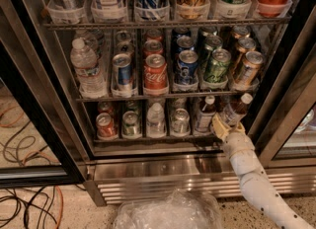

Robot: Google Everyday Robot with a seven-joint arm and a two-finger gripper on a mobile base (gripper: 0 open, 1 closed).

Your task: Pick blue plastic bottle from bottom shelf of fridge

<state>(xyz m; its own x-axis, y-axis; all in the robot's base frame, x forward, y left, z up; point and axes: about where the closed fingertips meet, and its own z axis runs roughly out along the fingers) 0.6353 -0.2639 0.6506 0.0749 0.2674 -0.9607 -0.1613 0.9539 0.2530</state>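
Nearest, a crumpled clear plastic bag (pixel 168 212) lies on the floor before the fridge (pixel 148 166), and the white arm (pixel 256 183) rises from the lower right past the louvred grille (pixel 163 189). The gripper (pixel 224 127) sits at the right end of the bottom shelf (pixel 148 138), its jaws closed round the lower part of the blue plastic bottle (pixel 237 108), which leans right with its white cap uppermost. Just left stands a similar upright bottle (pixel 204 117), then cans (pixel 179 121) further along.
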